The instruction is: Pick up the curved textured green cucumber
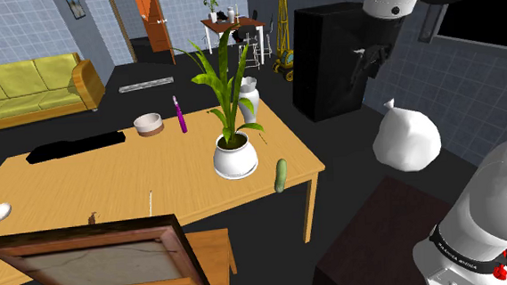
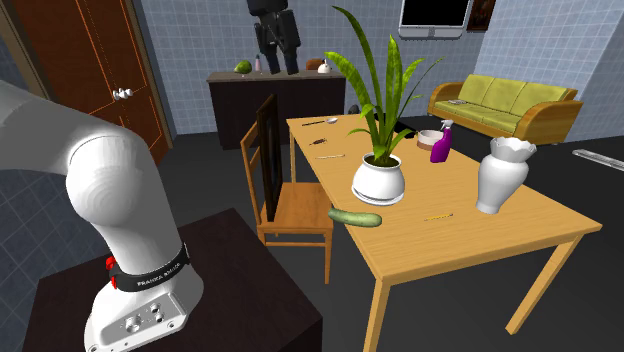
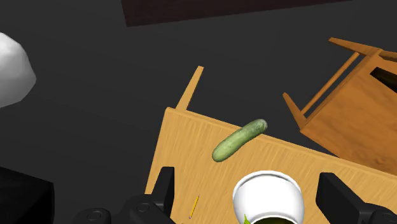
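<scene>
Jaws stood wide apart, the gripper [image 3: 251, 192] empty above the table [image 3: 181, 149]. The cucumber [image 3: 238, 140] lay by the table's edge, near a corner, just beside the pot [image 3: 267, 177].

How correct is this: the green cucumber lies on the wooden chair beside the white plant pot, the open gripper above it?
Not the chair: the wrist view shows the green cucumber on the wooden table. It is beside the white plant pot, the open gripper above it.
</scene>
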Controlling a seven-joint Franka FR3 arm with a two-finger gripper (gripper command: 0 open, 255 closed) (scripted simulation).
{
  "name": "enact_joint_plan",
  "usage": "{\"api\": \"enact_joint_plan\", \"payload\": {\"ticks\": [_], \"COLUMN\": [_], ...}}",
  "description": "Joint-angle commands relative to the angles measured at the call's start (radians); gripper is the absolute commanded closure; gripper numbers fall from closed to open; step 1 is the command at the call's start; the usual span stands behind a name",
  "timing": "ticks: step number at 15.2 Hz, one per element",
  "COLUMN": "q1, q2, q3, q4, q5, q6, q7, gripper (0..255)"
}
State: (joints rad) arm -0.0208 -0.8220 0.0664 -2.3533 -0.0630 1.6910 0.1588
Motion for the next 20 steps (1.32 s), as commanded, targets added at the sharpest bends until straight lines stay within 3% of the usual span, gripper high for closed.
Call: {"api": "enact_joint_plan", "payload": {"ticks": [1, 11, 20], "q1": [0.000, -0.043, -0.091], "q2": [0.000, 0.226, 0.536], "q3": [0.000, 0.054, 0.101], "q4": [0.000, -0.132, -0.132], "q5": [0.000, 0.029, 0.017], "q6": [0.000, 0.324, 0.605], "q7": [0.000, 0.177, 0.343], "gripper": [0, 0, 0]}}
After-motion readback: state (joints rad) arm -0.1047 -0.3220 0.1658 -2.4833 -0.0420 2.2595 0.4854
